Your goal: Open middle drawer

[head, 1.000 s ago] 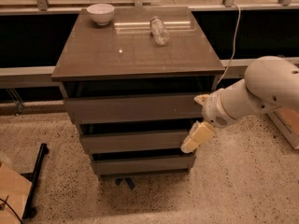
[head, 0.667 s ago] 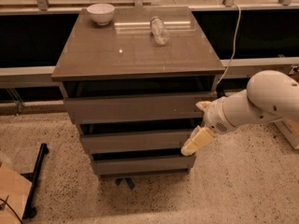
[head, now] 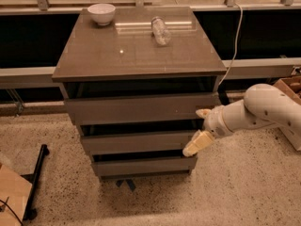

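Note:
A grey-brown cabinet [head: 141, 55] holds three handleless drawers stacked one above the other. The middle drawer [head: 136, 142] has a plain flat front of medium height, below the taller top drawer [head: 141, 109] and above the smaller bottom drawer [head: 141, 166]. My gripper [head: 200, 128] is at the right end of the drawer fronts, on a white arm coming in from the right. It is open. One cream finger [head: 203, 113] is by the top drawer's lower right corner. The other fingertip [head: 195, 145] lies at the right end of the middle drawer's front.
A white bowl [head: 101, 13] and a clear bottle lying on its side [head: 161, 30] are on the cabinet top. A white cable [head: 235, 41] hangs at the cabinet's right. A cardboard box [head: 289, 86] is at the far right. A black stand [head: 35, 182] is on the floor at the left.
The gripper has dropped a little along the right end of the drawer fronts, and the arm's body has shifted down. The drawers have not moved.

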You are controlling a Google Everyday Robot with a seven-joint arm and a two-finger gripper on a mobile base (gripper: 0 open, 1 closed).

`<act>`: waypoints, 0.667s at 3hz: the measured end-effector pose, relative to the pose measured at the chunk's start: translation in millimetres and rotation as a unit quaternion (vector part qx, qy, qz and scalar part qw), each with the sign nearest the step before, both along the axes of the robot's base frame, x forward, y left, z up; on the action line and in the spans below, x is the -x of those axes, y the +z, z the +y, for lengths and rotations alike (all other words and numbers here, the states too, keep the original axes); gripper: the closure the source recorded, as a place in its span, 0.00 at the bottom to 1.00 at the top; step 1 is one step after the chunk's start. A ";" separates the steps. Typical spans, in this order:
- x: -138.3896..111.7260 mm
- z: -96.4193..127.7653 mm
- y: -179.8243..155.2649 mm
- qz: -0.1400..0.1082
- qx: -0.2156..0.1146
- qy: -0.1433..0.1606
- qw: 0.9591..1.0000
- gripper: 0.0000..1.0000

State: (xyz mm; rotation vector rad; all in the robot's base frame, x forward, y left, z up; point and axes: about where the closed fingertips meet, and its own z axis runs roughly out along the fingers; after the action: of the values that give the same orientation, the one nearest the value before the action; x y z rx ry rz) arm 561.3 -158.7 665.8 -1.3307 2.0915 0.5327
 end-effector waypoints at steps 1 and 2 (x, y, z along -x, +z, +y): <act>-18.0 -4.7 -36.7 0.025 -0.015 0.003 1.000 0.00; -35.2 -14.1 -77.6 0.052 -0.033 -0.006 0.998 0.00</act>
State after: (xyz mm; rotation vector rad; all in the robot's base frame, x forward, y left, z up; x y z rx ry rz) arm 596.5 -172.9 588.2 -1.2756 2.1447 0.6737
